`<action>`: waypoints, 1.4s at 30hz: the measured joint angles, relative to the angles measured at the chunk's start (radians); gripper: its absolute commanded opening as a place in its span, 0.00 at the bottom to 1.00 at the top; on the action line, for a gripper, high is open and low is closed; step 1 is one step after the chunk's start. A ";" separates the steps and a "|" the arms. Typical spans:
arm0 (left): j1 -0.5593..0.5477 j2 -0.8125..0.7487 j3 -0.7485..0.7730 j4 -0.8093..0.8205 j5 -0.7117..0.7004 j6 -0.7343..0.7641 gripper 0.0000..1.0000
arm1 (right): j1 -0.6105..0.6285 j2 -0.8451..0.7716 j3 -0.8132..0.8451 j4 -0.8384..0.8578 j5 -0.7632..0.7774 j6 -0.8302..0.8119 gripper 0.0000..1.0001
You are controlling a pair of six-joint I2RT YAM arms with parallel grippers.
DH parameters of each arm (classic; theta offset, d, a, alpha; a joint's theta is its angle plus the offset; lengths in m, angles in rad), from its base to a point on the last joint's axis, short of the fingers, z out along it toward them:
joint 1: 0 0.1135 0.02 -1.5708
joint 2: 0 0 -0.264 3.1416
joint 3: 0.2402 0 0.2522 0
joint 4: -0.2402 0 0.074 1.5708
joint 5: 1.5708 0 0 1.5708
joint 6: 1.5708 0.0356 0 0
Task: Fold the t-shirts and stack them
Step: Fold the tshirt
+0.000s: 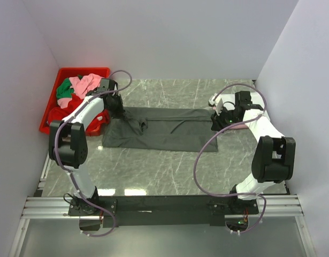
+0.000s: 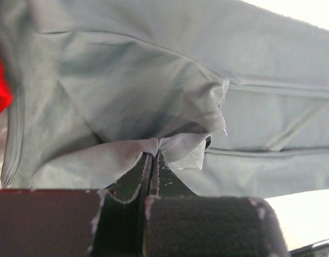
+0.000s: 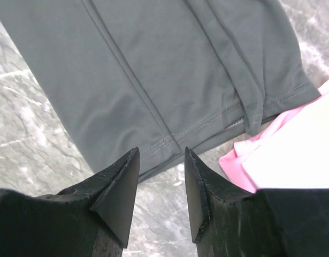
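Observation:
A large dark grey t-shirt [image 1: 164, 128] lies across the middle of the table as a long flat band. My left gripper [image 1: 117, 105] sits at its far left corner, shut on a pinch of the grey cloth [image 2: 153, 151]. At the shirt's right end my right gripper [image 1: 216, 123] hovers open, nothing between its fingers. In the right wrist view the right gripper [image 3: 161, 158] is just off the grey shirt's stitched hem [image 3: 169, 142], with marble showing between the jaws. A pink t-shirt [image 3: 242, 163] and a white t-shirt [image 3: 295, 152] lie folded beside that hem.
A red plastic bin [image 1: 51, 110] stands at the far left by the wall, holding crumpled green [image 1: 64, 89], pink [image 1: 85, 82] and red [image 1: 73, 105] shirts. White walls close in the table on three sides. A black rail [image 1: 164, 203] carries both arm bases at the near edge.

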State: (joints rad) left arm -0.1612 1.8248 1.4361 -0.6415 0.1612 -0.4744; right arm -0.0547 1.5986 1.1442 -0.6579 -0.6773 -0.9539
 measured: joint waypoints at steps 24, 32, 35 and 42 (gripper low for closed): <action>-0.002 0.137 0.093 0.018 0.043 0.141 0.00 | 0.003 -0.013 -0.055 0.018 -0.026 0.014 0.47; -0.009 0.143 0.136 0.021 0.043 0.160 0.00 | 0.012 -0.023 -0.071 0.019 -0.029 0.014 0.47; -0.011 0.162 0.159 0.028 0.043 0.167 0.00 | 0.019 -0.024 -0.073 0.019 -0.028 0.014 0.47; -0.013 0.210 0.173 0.024 0.011 0.174 0.32 | 0.049 -0.047 -0.087 0.014 -0.016 -0.016 0.48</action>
State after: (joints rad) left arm -0.1738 2.0346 1.6093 -0.6174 0.1726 -0.3004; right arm -0.0059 1.5520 1.0573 -0.6441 -0.6930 -0.9699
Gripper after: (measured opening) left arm 0.228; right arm 0.480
